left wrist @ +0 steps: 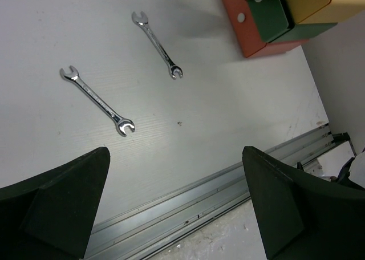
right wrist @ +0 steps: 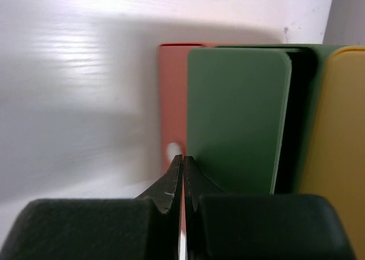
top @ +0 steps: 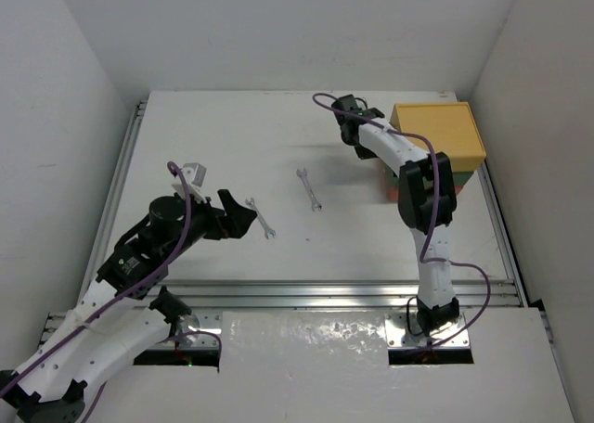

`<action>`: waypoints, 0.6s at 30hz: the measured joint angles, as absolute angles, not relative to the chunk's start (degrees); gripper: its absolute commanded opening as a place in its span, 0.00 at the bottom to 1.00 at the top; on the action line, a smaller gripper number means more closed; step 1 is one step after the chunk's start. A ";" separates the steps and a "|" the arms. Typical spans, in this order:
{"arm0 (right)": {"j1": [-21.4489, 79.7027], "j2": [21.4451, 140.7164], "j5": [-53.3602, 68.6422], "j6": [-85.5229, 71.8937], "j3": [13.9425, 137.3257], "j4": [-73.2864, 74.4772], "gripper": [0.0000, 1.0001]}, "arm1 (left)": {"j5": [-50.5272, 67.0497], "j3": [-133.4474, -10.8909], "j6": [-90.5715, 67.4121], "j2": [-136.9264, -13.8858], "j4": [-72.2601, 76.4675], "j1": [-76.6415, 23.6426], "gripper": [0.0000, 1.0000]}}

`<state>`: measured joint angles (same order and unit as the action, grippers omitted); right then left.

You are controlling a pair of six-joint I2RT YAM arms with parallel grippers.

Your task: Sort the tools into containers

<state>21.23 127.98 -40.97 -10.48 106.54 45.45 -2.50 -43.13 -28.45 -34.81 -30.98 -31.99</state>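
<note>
Two silver open-end wrenches lie on the white table: one (top: 263, 217) (left wrist: 98, 100) just right of my left gripper (top: 243, 214) (left wrist: 177, 214), the other (top: 309, 188) (left wrist: 157, 43) farther toward the middle. The left gripper is open and empty, hovering above the table. At the back right is the container stack: yellow top (top: 441, 131) (right wrist: 336, 146), dark green middle (left wrist: 268, 17) (right wrist: 234, 117), red-orange bottom (top: 393, 189) (right wrist: 171, 100). The green front sticks out past the yellow one. My right gripper (right wrist: 183, 157) is shut, its tips at the seam between the red and green fronts. No screwdrivers or yellow-and-black tools show.
An aluminium rail (top: 325, 293) (left wrist: 188, 203) runs along the table's near edge. White walls close in the left, back and right sides; the stack stands close to the right wall. The right arm (top: 427, 196) reaches over the stack's left side.
</note>
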 measured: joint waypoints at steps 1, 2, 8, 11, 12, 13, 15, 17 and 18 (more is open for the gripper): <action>20.40 127.98 -40.97 -10.46 106.52 45.41 0.00 | -2.42 -43.13 -28.40 -34.76 -30.98 -31.99 1.00; 19.84 127.98 -40.97 -10.39 106.50 45.32 0.00 | -2.28 -43.13 -28.32 -34.76 -30.98 -32.03 1.00; 18.04 127.98 -41.15 -9.67 106.08 45.06 0.00 | -2.17 -43.13 -28.25 -34.74 -30.98 -32.25 1.00; 18.15 127.98 -41.10 -9.50 106.08 45.15 0.04 | -2.35 -43.13 -28.27 -34.61 -30.98 -32.25 1.00; 18.31 127.98 -40.86 -9.54 106.08 45.30 0.05 | -2.42 -43.13 -28.29 -34.61 -30.98 -32.25 1.00; 18.46 127.98 -40.49 -9.67 106.08 45.54 0.09 | -2.52 -43.13 -28.32 -34.61 -30.98 -32.25 1.00; 18.98 127.42 -38.61 -10.52 105.69 45.98 0.16 | -3.01 -43.13 -28.47 -34.79 -30.98 -32.25 1.00; 19.88 125.34 -35.11 -11.55 104.29 46.78 0.28 | -3.90 -43.13 -29.08 -35.33 -30.94 -32.25 1.00; 20.56 123.42 -33.23 -12.21 103.18 47.07 0.35 | -4.03 -43.00 -29.65 -35.83 -30.41 -32.25 1.00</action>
<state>20.56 123.42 -33.23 -12.21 103.18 47.07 -4.03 -43.00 -29.65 -35.83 -30.41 -32.25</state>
